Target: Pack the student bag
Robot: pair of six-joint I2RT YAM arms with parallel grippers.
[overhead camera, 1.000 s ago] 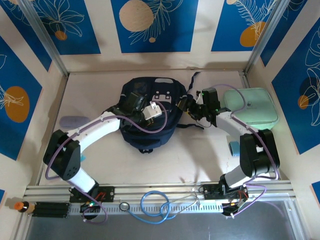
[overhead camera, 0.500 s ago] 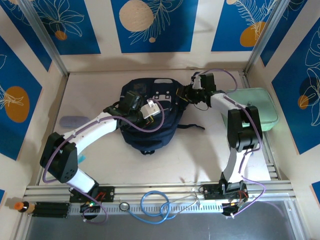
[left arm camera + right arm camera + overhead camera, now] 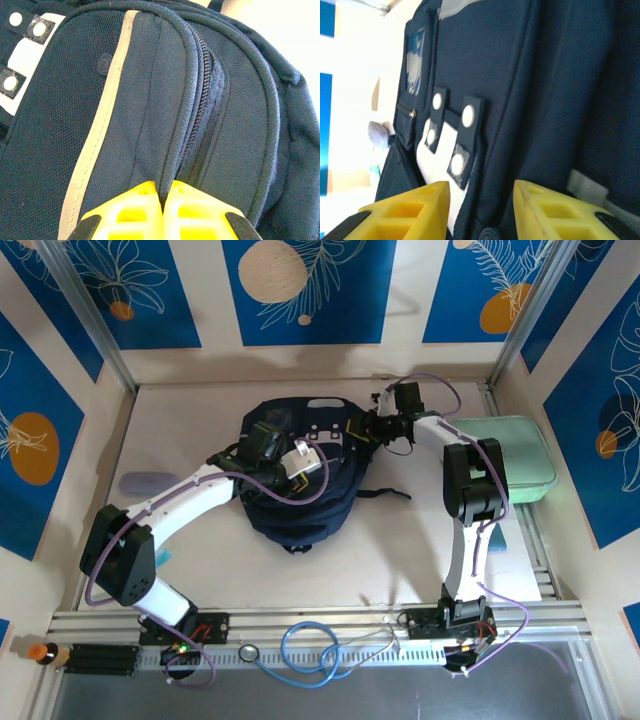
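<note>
Packing looks unstarted: navy fabric backpack [image 3: 300, 500] zipped, mint-green rounded case [image 3: 522, 455] outside at frame right; left gripper [image 3: 162, 189] pinches a backpack fold, right gripper [image 3: 481, 189] spread, gripping nothing

On the near side of the student bag [image 3: 300, 505], the surface [image 3: 380, 555] lies open. The left arm [image 3: 185, 502] crosses at the bag's left. On its right stand the right arm [image 3: 470, 490] and a mint-green case [image 3: 522, 452].

Navy student bag [image 3: 300, 510], pale stripe; yellow fingers [image 3: 130, 212]; mint case [image 3: 515, 455].
</note>
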